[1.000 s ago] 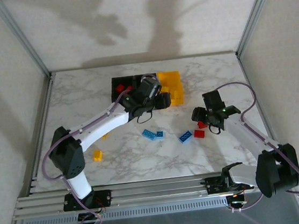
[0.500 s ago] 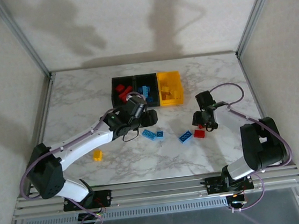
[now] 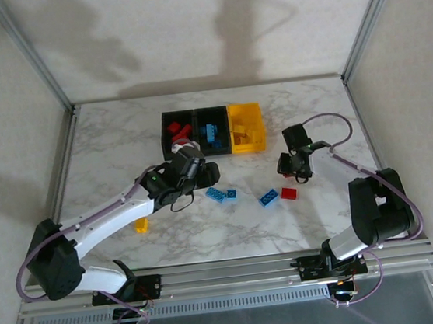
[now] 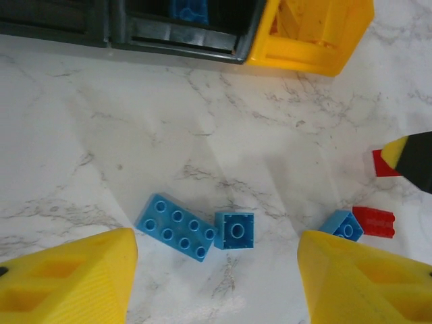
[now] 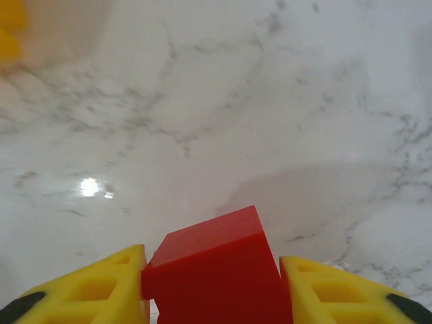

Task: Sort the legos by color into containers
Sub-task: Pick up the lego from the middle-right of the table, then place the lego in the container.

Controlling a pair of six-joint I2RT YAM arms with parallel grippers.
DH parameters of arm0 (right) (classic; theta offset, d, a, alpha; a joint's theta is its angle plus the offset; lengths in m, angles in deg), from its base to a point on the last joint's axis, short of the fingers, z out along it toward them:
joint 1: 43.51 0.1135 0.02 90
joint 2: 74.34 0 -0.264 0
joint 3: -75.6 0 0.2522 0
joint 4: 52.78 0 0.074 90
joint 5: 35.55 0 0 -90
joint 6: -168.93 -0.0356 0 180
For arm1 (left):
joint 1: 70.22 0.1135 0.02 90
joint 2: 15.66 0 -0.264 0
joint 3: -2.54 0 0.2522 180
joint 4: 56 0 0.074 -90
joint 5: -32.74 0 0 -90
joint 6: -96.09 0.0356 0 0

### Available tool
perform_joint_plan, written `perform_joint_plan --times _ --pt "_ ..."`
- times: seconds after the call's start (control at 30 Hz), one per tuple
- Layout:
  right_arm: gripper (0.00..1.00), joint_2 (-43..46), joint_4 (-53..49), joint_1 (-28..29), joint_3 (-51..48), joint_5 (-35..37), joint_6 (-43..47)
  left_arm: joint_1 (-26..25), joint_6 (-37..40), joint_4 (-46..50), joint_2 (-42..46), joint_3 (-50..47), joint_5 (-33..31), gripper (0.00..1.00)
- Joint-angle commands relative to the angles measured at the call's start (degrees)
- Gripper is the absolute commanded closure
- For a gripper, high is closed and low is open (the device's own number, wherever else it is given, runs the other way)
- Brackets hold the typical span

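My right gripper [image 3: 295, 165] clamps a red brick [image 5: 214, 266] near the yellow bin [image 3: 245, 109]; I judge it needs carrying to the black bin [image 3: 164, 137] holding reds. My left gripper [image 4: 216, 273] hangs open above blue bricks [image 4: 176, 227]

We stretch our left arm [image 3: 105, 217] forward, and the left hand [image 3: 194, 172] points down with its fingers [image 4: 74, 270] spread wide apart. Our right arm [image 3: 376, 205] bends sharply at the elbow, and the right hand [image 3: 296, 165] pinches a red brick [image 5: 216, 263] between both fingers.
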Motion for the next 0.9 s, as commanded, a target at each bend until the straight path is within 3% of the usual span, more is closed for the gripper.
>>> perform_joint_plan --times 0.0,0.4,0.6,0.87 --pt "0.62 2.0 0.1 2.2 5.1 -4.3 -0.9 2.8 -3.2 0.6 5.2 -3.2 -2.7 0.35" --pt "0.62 -16.8 0.2 17.2 33.2 -6.7 -1.3 13.2 -8.8 4.8 21.8 -13.1 -2.8 0.35" --pt "0.61 -28.1 -1.0 21.7 48.2 -9.1 -0.6 16.5 -10.0 5.9 26.5 -15.7 -1.3 0.36" --pt "0.6 -41.5 -2.2 24.6 64.3 -12.4 -1.9 17.2 -10.2 6.5 27.0 -15.9 -0.3 0.35"
